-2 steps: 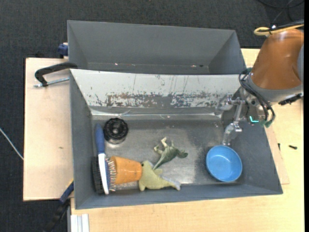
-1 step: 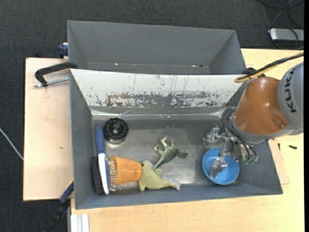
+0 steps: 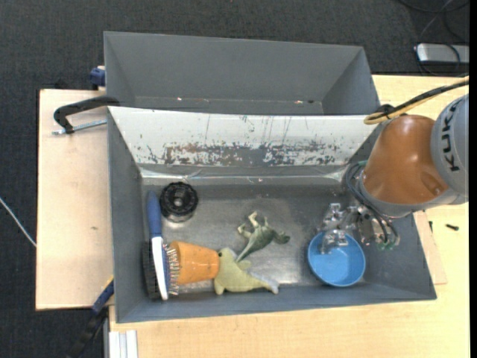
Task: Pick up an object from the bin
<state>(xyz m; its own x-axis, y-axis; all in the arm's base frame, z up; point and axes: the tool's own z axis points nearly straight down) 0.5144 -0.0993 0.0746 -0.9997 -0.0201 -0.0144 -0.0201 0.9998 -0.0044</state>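
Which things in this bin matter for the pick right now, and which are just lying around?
In play: gripper; blue bowl beneath it, bin's right.
Lying about: green toy dinosaur; black round cap; blue-handled brush; orange object; pale green soft toy.

The bin (image 3: pixel 298 200) has bare floor from centre toward 12 and 1 o'clock. A green dinosaur (image 3: pixel 259 237) stands at 6, a blue bowl (image 3: pixel 339 268) at 4, a black cap (image 3: pixel 179 200) at 10. A brush (image 3: pixel 156 267), orange cup (image 3: pixel 197 263) and pale soft toy (image 3: pixel 238 278) crowd 8.

It's a robotics lab. A KUKA arm (image 3: pixel 406 162) hangs over a grey metal bin (image 3: pixel 223 73), cables (image 3: pixel 441 12) crossing dark carpet (image 3: pixel 45 21).
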